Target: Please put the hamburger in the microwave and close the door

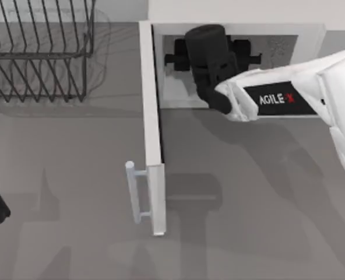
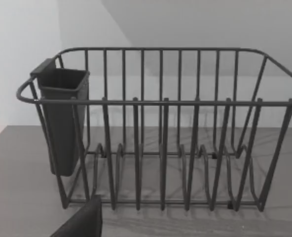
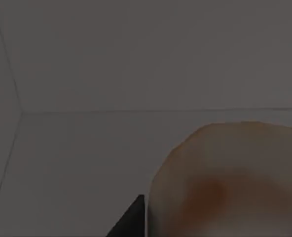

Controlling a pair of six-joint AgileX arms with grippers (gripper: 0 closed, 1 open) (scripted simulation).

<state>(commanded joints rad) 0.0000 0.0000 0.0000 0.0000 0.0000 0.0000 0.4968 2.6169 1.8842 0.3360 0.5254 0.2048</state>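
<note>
One right end effector (image 1: 210, 55) reaches into the microwave (image 1: 236, 29); its grip on the hamburger (image 3: 230, 182) is unclear.

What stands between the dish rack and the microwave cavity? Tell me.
In the top view, the open door stands between the dish rack and the microwave cavity, swung out edge-on, its handle facing the rack side.

The right arm (image 1: 289, 87) reads, seemingly, "AGILE X".
</note>
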